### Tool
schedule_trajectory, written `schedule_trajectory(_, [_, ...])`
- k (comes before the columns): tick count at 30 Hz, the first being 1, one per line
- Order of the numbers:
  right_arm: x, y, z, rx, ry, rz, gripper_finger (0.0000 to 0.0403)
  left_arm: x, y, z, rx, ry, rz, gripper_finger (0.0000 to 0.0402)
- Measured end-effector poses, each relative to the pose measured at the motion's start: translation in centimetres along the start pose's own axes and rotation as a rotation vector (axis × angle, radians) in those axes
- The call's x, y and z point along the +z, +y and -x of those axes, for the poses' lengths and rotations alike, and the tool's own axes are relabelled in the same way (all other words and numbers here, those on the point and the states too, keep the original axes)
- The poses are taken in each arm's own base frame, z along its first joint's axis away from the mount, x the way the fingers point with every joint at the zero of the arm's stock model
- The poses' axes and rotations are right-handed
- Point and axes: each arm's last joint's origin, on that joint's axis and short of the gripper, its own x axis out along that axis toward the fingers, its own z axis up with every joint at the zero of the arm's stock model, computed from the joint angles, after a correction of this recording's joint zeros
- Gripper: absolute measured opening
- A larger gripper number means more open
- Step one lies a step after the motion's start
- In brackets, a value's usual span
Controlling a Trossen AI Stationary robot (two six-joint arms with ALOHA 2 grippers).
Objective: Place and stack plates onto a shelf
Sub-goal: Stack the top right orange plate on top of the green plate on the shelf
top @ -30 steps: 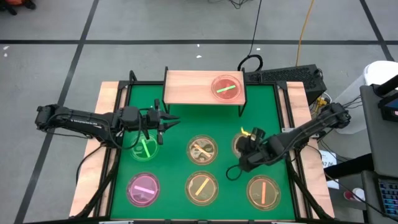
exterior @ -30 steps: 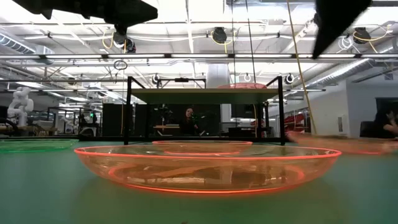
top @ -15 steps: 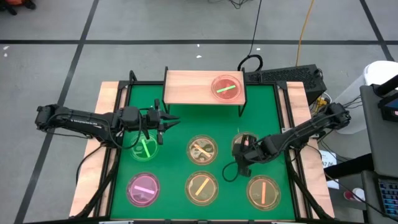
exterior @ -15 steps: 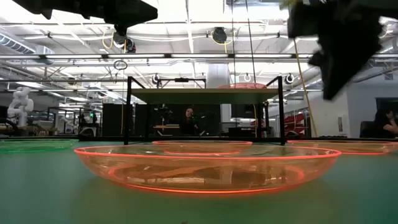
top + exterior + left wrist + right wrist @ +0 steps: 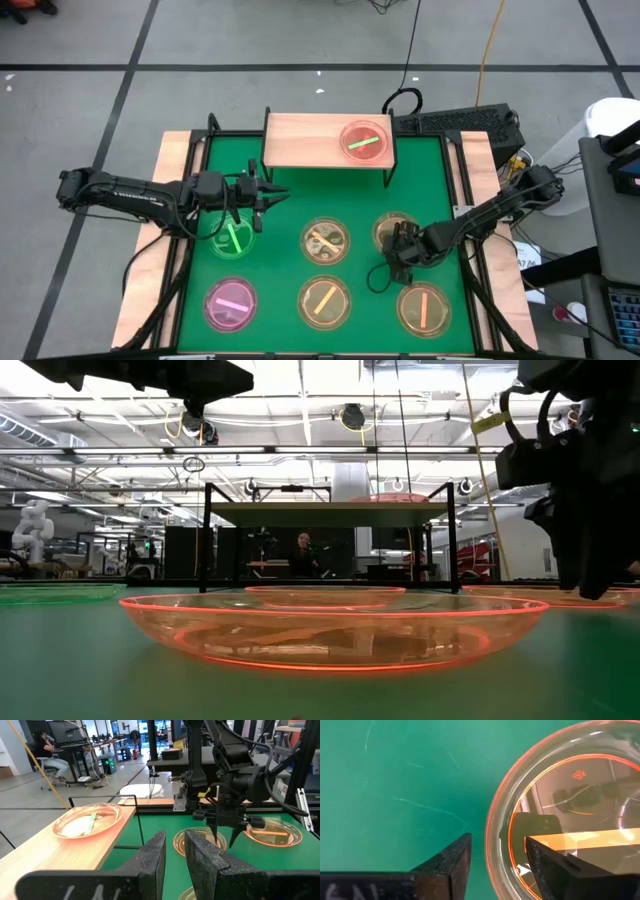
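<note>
The shelf stands at the far edge of the green mat and bears one pink plate with a green stripe. Several more plates lie on the mat: a green one, a pink one and amber ones. My right gripper points steeply down, open, at the near rim of the amber plate on the right of the middle row. One finger stands outside that rim, the other over the plate's inside. My left gripper hovers level and open above the green plate.
The shelf's black legs stand on the mat's far part. A wooden border frames the mat. Bare mat lies between the shelf and the middle row of plates. A person sits in the room behind.
My right gripper has come down from well above the mat to the near rim of the amber plate on the right of the middle row. It has tipped more steeply downward on the way. No plate has moved.
</note>
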Motion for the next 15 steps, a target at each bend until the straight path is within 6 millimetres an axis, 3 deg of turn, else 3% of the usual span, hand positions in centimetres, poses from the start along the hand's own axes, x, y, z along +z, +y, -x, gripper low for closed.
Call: schedule_trajectory(15, [-0.2, 0.1, -1.0, -0.037, 0.047, -0.021, 0.0011, 0.0, 0.0, 0.0, 0.000, 0.000, -0.001, 0.0078])
